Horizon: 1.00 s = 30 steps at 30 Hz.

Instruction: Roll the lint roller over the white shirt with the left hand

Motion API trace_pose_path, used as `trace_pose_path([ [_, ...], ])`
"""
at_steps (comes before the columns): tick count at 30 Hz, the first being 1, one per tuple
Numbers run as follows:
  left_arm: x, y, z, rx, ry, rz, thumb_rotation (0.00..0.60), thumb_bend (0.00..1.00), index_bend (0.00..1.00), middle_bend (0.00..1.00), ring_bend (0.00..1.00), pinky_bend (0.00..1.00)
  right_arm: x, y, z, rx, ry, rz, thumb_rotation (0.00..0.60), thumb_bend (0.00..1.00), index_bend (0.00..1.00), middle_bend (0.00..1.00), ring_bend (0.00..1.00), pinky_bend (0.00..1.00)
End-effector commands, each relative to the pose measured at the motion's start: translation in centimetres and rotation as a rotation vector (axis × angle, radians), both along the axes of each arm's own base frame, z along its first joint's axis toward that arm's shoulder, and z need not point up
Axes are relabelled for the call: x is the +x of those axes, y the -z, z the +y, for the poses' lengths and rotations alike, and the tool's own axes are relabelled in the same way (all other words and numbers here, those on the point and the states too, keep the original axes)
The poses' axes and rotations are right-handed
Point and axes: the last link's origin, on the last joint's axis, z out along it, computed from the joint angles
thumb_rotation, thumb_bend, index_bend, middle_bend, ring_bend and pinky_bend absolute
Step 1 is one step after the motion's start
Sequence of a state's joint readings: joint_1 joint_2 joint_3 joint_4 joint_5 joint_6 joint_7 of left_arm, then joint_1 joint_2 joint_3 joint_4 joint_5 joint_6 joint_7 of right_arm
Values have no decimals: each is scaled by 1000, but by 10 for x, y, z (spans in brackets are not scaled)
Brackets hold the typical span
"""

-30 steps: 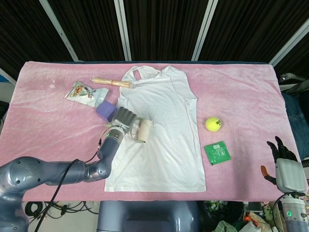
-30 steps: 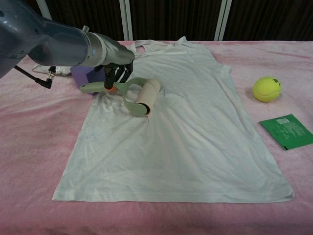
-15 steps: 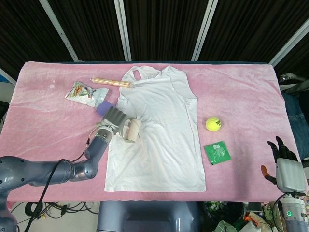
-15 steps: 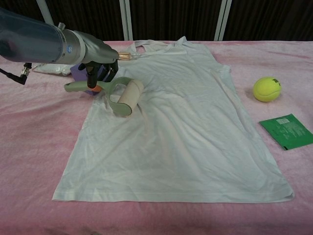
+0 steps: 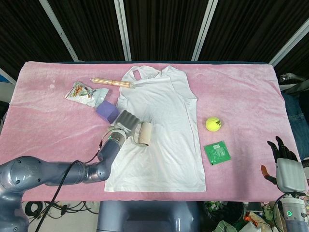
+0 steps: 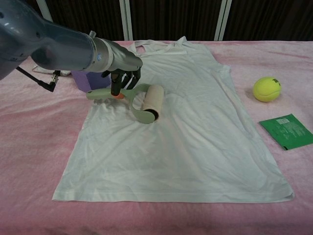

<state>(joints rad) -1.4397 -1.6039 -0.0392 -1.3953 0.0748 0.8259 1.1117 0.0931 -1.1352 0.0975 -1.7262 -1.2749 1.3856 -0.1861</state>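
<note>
A white sleeveless shirt (image 5: 161, 133) (image 6: 186, 127) lies flat on the pink table. My left hand (image 5: 125, 122) (image 6: 122, 68) grips the green handle of the lint roller (image 5: 144, 133) (image 6: 150, 102). The roller's pale cylinder rests on the shirt's left part, well inside its edge. My right hand (image 5: 283, 159) hangs over the table's right front corner with its fingers apart and nothing in it; the chest view does not show it.
A purple block (image 5: 106, 110) (image 6: 85, 78) sits just behind my left hand. A snack packet (image 5: 82, 92) and a bundle of sticks (image 5: 112, 82) lie at the back left. A tennis ball (image 5: 213, 124) (image 6: 267, 88) and a green packet (image 5: 217, 152) (image 6: 286, 130) lie right of the shirt.
My left hand first drew the roller left toward the shirt's edge, then pushed it right again and slightly nearer. The right hand has stayed still.
</note>
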Motion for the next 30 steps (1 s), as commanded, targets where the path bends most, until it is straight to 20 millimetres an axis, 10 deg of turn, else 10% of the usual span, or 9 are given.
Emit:
trace_pose_path([
  [1,12,8,-2,-10,3,-21,600,570,610,607,439,610,0,0,0,0,0,0,600,263,172,15,154,208],
  [19,68,50,-9,-40,10,-56,600,570,614,609,442,610,-1,0,1,3,6,-5,600,263,172,15,153,209],
  [30,52,31,0,3,-2,-3,600,576,616,610,445,610,0,1,1,8,4,-4,600,263,173,15,154,209],
])
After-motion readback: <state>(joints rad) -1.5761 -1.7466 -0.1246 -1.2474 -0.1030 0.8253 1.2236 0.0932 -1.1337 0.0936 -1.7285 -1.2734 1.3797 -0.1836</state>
